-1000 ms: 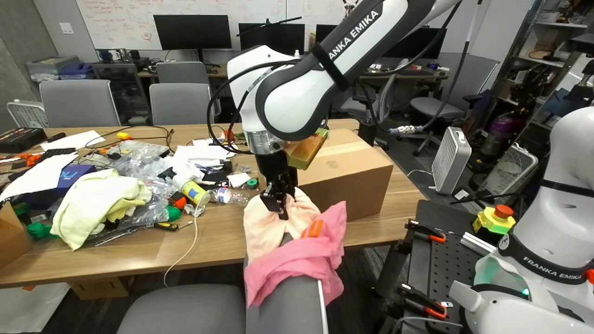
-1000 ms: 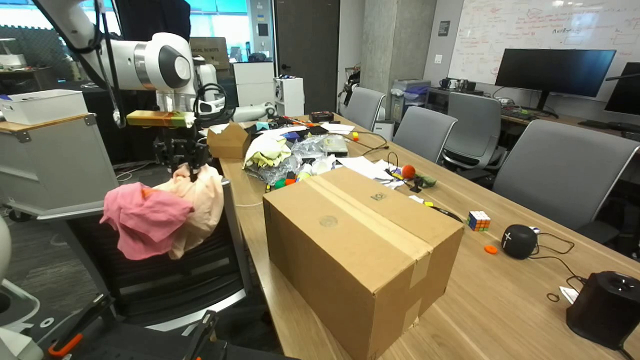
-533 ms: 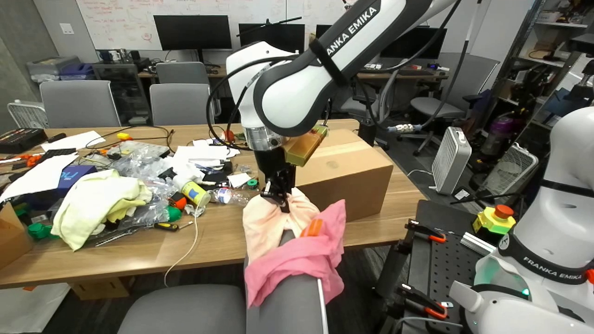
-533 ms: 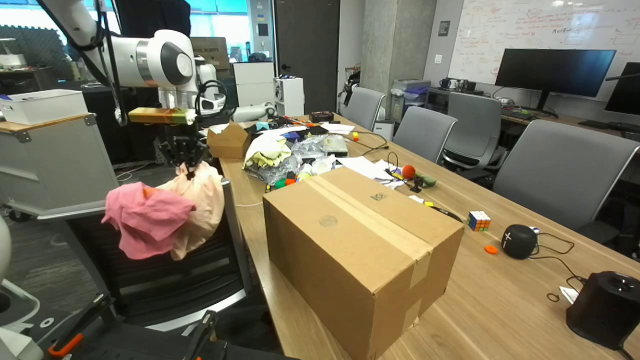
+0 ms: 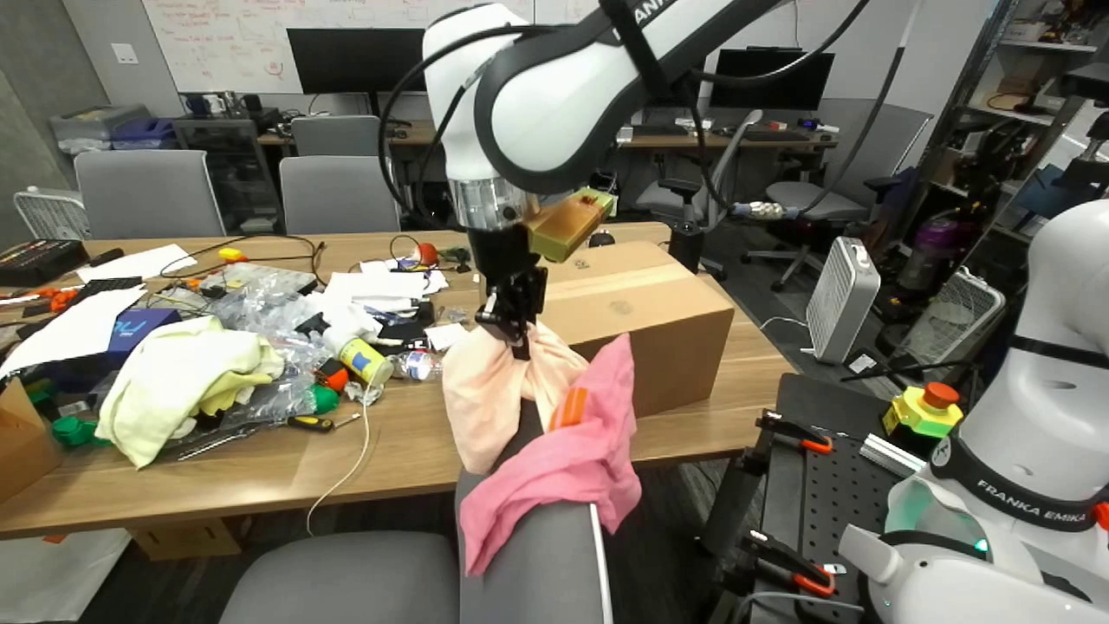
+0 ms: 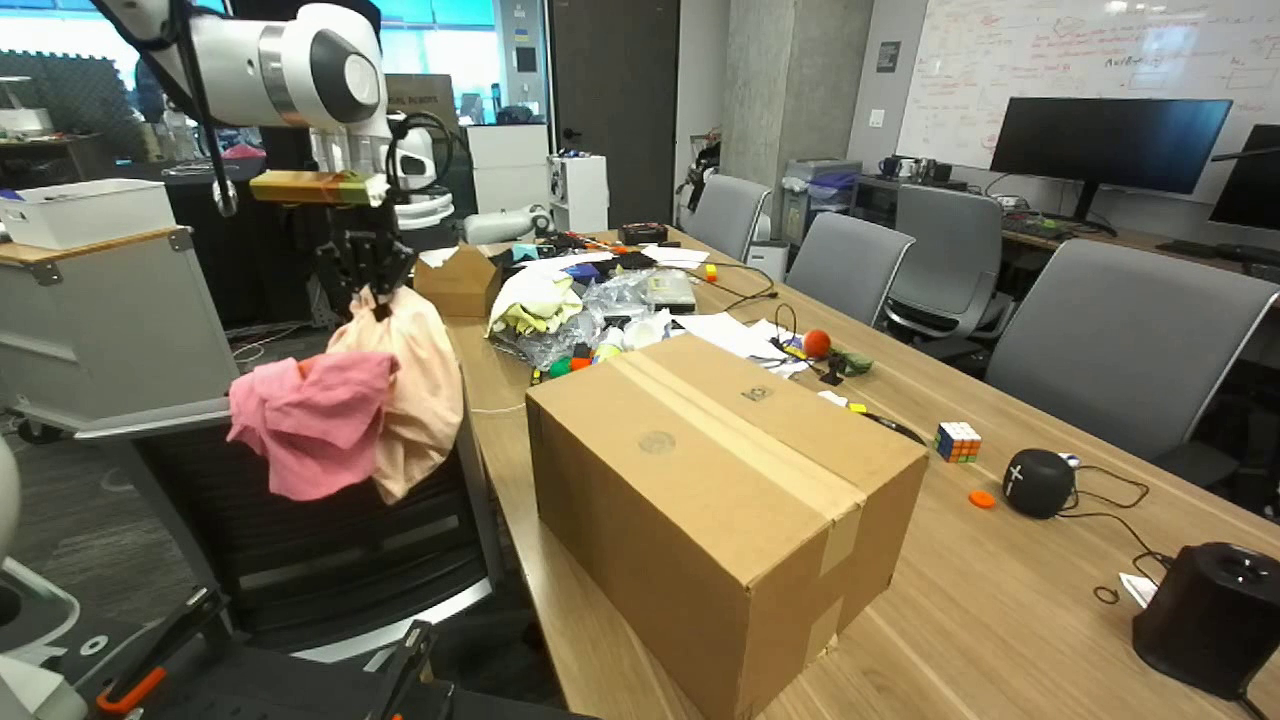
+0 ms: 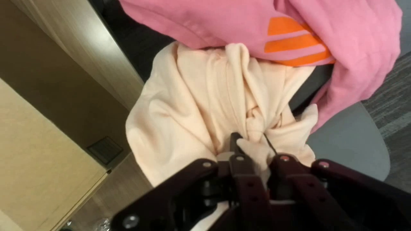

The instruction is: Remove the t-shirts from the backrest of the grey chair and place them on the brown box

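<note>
While the gripper is clamping a fold of the peach t-shirt, removal is apparently only beginning: this garment and the orange-striped pink t-shirt are straddling the grey chair's backrest, both awaiting placement on the brown box; the peach cloth is creasing deeply, the pink lying rumpled

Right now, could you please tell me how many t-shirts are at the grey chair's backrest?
2: the peach t-shirt, pinched in the fingers, and the pink t-shirt, draped over the backrest. Another could be hidden underneath.
</note>
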`<action>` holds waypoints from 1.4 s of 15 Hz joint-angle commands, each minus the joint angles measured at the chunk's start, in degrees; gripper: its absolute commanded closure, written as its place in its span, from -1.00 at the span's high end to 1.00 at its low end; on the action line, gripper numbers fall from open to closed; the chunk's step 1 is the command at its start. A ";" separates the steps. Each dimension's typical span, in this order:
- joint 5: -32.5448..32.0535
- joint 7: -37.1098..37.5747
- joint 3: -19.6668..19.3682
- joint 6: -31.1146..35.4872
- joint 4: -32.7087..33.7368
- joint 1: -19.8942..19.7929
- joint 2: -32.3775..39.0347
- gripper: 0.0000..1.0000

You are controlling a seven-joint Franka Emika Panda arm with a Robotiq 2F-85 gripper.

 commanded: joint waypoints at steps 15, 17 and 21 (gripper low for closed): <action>3.60 2.46 -3.83 -5.97 6.55 -6.72 -10.30 -0.94; 4.88 3.59 -5.23 -7.08 8.33 -8.13 -10.40 -0.94; 8.37 5.94 -8.90 -7.65 9.95 -11.89 -11.54 -0.94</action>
